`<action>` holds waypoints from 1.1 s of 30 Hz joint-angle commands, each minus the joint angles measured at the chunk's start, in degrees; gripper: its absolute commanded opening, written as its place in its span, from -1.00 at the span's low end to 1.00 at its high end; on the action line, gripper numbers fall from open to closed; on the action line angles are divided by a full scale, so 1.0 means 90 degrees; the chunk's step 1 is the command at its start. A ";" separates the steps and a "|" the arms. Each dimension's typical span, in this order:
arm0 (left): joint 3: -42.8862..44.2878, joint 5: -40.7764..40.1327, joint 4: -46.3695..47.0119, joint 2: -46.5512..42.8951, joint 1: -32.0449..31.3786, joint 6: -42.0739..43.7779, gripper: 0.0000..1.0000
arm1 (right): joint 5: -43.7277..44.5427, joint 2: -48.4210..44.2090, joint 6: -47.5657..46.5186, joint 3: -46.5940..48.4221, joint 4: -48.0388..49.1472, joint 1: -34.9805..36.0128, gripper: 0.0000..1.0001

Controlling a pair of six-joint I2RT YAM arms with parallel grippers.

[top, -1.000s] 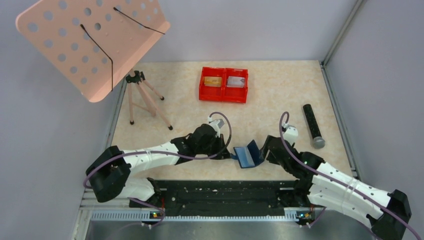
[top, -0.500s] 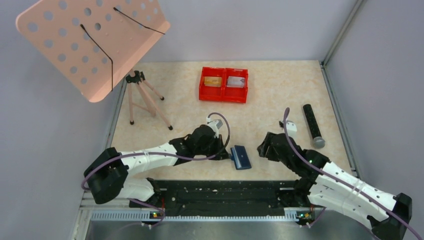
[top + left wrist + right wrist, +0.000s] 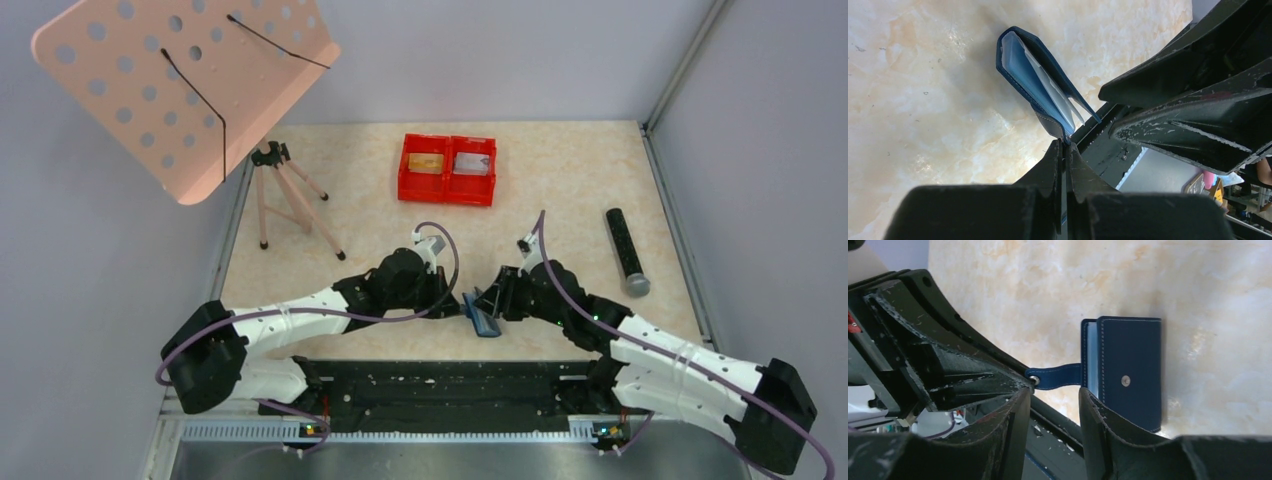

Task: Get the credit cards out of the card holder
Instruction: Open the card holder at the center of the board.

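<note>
The navy card holder [image 3: 484, 318] is held above the table between my two grippers, folded almost shut and tipped up. My left gripper [image 3: 458, 303] is shut on its closure tab [image 3: 1055, 376], as the left wrist view [image 3: 1063, 142] shows. Pale card edges [image 3: 1055, 95] show inside the grey-blue pockets of the card holder [image 3: 1033, 80]. My right gripper [image 3: 1053, 400] is open, its jaws just short of the card holder [image 3: 1130, 370], one finger [image 3: 1095, 412] at its lower edge. A gold card [image 3: 427, 163] and a silver card [image 3: 471, 163] lie in the red tray [image 3: 445, 192].
A black cylinder with a grey end [image 3: 625, 250] lies at the right. A small tripod [image 3: 290, 195] and a pink perforated board [image 3: 185, 85] stand at the back left. The black base rail [image 3: 450, 385] runs along the near edge.
A second ago both grippers held the holder open. The right gripper let go and drew back, and the holder folded shut. Now the right gripper has moved back up to it.
</note>
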 commanded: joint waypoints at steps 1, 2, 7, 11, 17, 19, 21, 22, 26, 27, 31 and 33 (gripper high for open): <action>-0.0005 0.0051 0.0388 -0.0227 0.0016 0.0046 -1.00 | -0.0438 0.0150 0.0174 -0.0047 0.0953 0.0084 -0.21; 0.0002 0.0049 0.0388 -0.0221 0.0016 0.0049 -1.00 | -0.0442 0.0204 0.0203 -0.0054 0.0964 0.0085 -0.21; 0.0024 0.0067 0.0355 -0.0183 0.0016 0.0063 -1.00 | -0.0286 0.0511 0.0389 -0.0149 0.0951 0.0082 -0.25; 0.0009 0.0073 0.0358 -0.0184 0.0016 0.0054 -1.00 | -0.0233 0.0671 0.0506 -0.0262 0.1137 0.0093 -0.26; 0.0017 0.0044 0.0331 -0.0224 0.0016 0.0056 -1.00 | 0.0449 0.0721 0.0451 -0.0262 0.0494 0.0094 -0.26; 0.0003 0.0003 0.0311 -0.0245 0.0016 0.0055 -1.00 | 0.0635 0.0673 0.0415 -0.0290 0.0329 0.0087 -0.26; -0.0025 -0.0033 0.0310 -0.0258 0.0016 0.0050 -1.00 | 0.0814 0.0619 0.0386 -0.0312 0.0154 0.0090 -0.26; -0.0031 -0.0049 0.0310 -0.0266 0.0016 0.0055 -1.00 | 0.0908 0.0606 0.0365 -0.0319 0.0046 0.0089 -0.26; -0.0059 -0.0104 0.0293 -0.0278 0.0016 0.0041 -1.00 | 0.1310 0.0522 0.0298 -0.0295 -0.0463 0.0090 -0.25; -0.0069 -0.0124 0.0282 -0.0290 0.0016 0.0046 -1.00 | 0.1425 0.0488 0.0276 -0.0279 -0.0609 0.0090 -0.24; -0.0077 -0.0214 0.0190 -0.0316 0.0016 0.0069 -1.00 | 0.1750 0.0355 0.0221 -0.0252 -0.1007 0.0089 -0.24; -0.0090 -0.0231 0.0160 -0.0337 0.0016 0.0085 -1.00 | 0.1835 0.0319 0.0201 -0.0270 -0.1080 0.0091 -0.24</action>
